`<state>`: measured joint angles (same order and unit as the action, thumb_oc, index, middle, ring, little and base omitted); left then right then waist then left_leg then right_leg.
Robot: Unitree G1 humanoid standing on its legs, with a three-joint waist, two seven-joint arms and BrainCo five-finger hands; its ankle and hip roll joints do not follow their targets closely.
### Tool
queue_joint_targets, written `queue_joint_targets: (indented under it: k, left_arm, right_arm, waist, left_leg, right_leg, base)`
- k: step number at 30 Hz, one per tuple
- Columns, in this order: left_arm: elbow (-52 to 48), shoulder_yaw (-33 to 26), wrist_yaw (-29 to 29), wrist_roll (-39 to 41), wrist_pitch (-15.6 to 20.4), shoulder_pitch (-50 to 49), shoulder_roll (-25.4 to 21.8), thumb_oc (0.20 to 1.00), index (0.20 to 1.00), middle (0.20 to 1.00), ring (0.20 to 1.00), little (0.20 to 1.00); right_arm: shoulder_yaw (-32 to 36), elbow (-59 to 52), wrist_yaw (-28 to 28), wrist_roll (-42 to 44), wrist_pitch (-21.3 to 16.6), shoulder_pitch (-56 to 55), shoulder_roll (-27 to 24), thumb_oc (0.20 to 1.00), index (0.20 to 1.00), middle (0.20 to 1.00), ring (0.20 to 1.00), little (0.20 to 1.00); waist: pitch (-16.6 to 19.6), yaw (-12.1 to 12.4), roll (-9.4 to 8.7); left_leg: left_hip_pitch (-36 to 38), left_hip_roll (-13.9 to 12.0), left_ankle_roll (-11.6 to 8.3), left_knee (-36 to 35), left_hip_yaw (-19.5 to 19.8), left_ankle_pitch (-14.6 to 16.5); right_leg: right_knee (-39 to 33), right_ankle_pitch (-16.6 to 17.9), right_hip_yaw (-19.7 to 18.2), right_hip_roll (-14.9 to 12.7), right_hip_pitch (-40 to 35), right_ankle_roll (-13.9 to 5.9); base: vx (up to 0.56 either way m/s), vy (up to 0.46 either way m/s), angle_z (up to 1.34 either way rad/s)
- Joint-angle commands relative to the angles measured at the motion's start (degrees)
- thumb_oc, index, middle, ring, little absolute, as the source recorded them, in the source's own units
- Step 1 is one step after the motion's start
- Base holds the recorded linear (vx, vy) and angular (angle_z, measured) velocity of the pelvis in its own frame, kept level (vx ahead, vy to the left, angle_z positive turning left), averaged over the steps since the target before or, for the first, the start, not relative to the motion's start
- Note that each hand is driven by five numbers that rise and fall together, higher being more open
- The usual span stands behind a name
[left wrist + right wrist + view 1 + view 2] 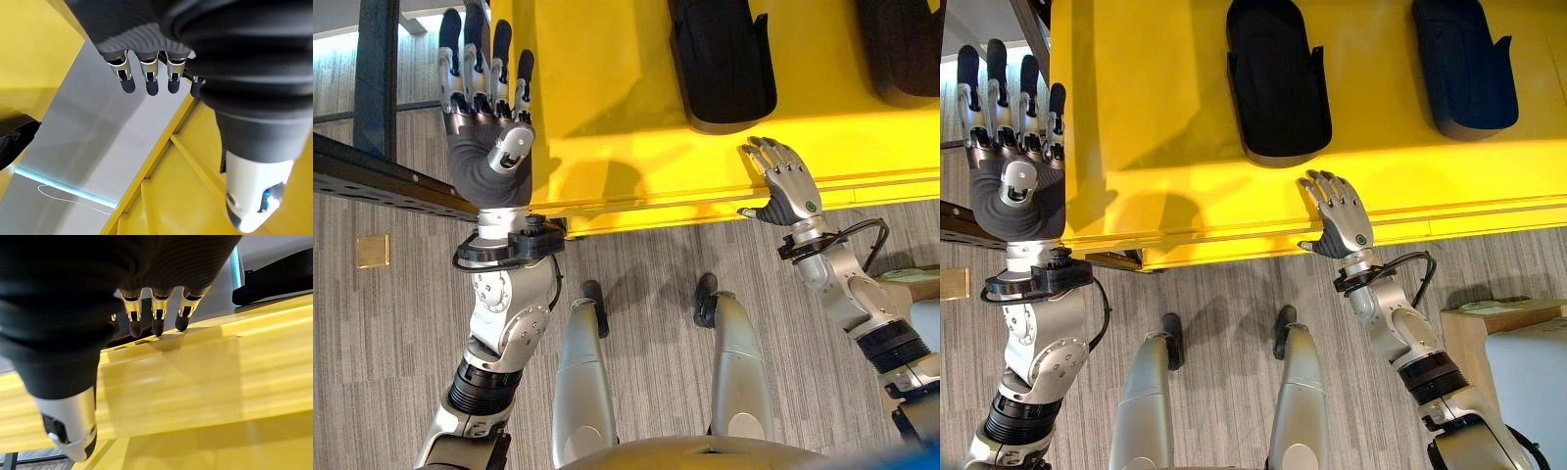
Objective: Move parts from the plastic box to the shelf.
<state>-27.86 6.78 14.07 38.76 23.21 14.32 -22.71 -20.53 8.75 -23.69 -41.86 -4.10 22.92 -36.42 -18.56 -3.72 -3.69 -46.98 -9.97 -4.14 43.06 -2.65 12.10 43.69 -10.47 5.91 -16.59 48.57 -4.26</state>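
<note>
the left hand (487, 108) is raised at the left corner of the yellow plastic box (626, 147), fingers straight and released. two black parts (1278, 83) lie inside the box. the right hand (1337, 220) rests relaxed on its near rim, grasping nothing.

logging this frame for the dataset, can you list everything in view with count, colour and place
plastic box: one, yellow, large, across the upper part of both eye views, its near rim facing the robot
parts: two in view, black, lying inside the box, one near the middle, one further to the robot's right
shelf frame: one, dark metal, at the robot's left beside the box
small square plate: one, brass-coloured, on the floor at the left
wooden block: one, light wood, at the lower right
floor: grey striped carpet, below the box
left hand: open, fingers straight, raised at the box's left end
right hand: open, at the box's near rim
</note>
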Motion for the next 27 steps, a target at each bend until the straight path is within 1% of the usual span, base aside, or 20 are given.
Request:
queue_joint_targets:
  k: [1,10,14,27]
  left_arm:
    - [-2.3,-0.3,-0.8,-1.4,3.1,1.1,0.3,1.0,1.0,1.0,1.0,1.0]
    - [-2.3,-0.1,-0.6,-1.0,3.0,0.9,0.6,1.0,1.0,1.0,1.0,1.0]
    - [-2.4,-0.1,-0.4,-0.9,3.1,1.1,0.3,1.0,1.0,1.0,1.0,1.0]
    - [-2.5,-0.4,-0.4,-0.5,3.3,0.8,0.2,1.0,1.0,1.0,1.0,1.0]
  right_arm:
    - [-3.4,-0.3,0.9,0.8,-2.7,3.0,1.9,1.0,1.0,1.0,1.0,1.0]
    - [-5.1,0.1,1.0,1.3,-2.8,5.1,3.3,1.0,1.0,1.0,1.0,1.0]
    - [-5.6,0.6,0.5,1.4,-2.1,7.3,3.9,1.0,1.0,1.0,1.0,1.0]
    - [-3.6,4.2,-2.2,1.9,0.4,10.7,3.9,1.0,1.0,1.0,1.0,1.0]
  waist:
    - [-0.4,1.1,0.72]
    - [-0.5,1.4,0.79]
    - [-0.5,1.7,0.81]
    - [-0.8,2.3,0.82]
  left_leg:
    - [2.2,-3.4,-3.63,-3.8,5.7,0.6]
    - [1.8,-3.3,-3.49,-3.5,5.7,0.5]
    - [1.9,-3.3,-3.44,-3.6,5.7,0.5]
    - [1.3,-2.8,-3.19,-3.2,5.9,0.6]
  right_leg:
    - [-4.8,3.3,-2.3,-3.0,-3.1,-4.51]
    - [-4.5,3.3,-2.4,-3.1,-2.8,-4.44]
    - [-4.6,3.3,-2.3,-3.1,-2.9,-4.39]
    - [-4.2,3.2,-2.3,-3.2,-2.5,-4.26]
  base:
    - [0.0,0.0,0.0]
    - [0.0,0.0,0.0]
    - [0.0,0.0,0.0]
    - [0.0,0.0,0.0]
